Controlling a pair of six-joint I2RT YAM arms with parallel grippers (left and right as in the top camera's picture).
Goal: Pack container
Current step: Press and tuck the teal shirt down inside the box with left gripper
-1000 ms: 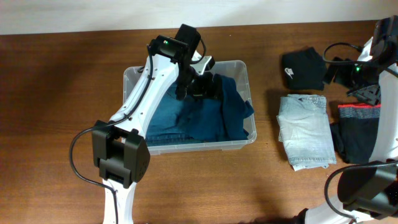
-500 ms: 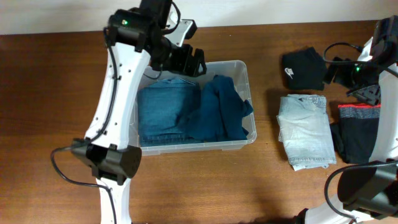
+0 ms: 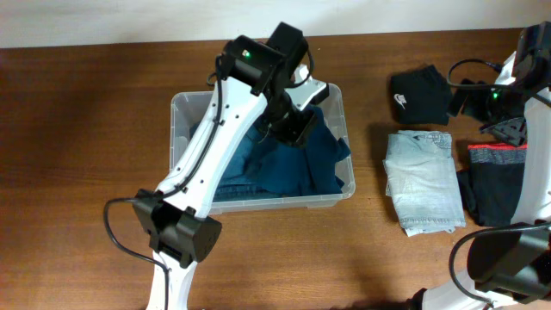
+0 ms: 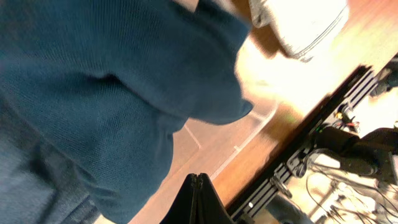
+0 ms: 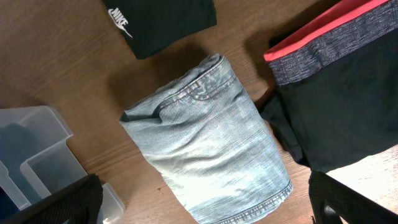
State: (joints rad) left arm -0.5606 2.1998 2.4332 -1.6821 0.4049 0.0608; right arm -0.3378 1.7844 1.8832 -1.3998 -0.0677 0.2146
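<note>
brown wood table [image 3: 77, 198] under everything, pale wall strip along its far edge. the container [image 3: 178, 129] sits mid-table, clear plastic, w/ cloth inside. a teal knit [image 3: 323, 164] is bunched toward its right wall and blue denim [image 3: 231, 182] lies toward its left-front. the left arm [image 3: 215, 146] crosses over the container from its front-left corner.

well right of the container:
- folded light-wash jeans [image 3: 424, 182]
- black top w/ white logo [image 3: 422, 95], behind the jeans
- black garment w/ red waistband [image 3: 495, 185], furthest from the container

the left gripper [image 3: 291, 129] hangs over the teal knit in the container's right half. its fingers [image 4: 189, 202] are pressed together w/ only a thin seam btwn them and no cloth in the pinch. the right gripper [image 5: 205, 190] is far right of the container, above the jeans, jaws spread wide, gripping nothing.

risks, as i read it:
- the knit's edge reaches the container's right wall, maybe over the rim. packing more on top could push it out or leave the stack too high.
- if the jeans come in while the left arm is over the container, the arms could clash.
- pinching only the jeans' top layer would prob unfold them.

the left wrist cam shows bare container floor under the knit's hanging edge, which overhead also shows. the right wrist cam shows the jeans' waistband seam and the logo sharply. only overhead shows the whole layout.
</note>
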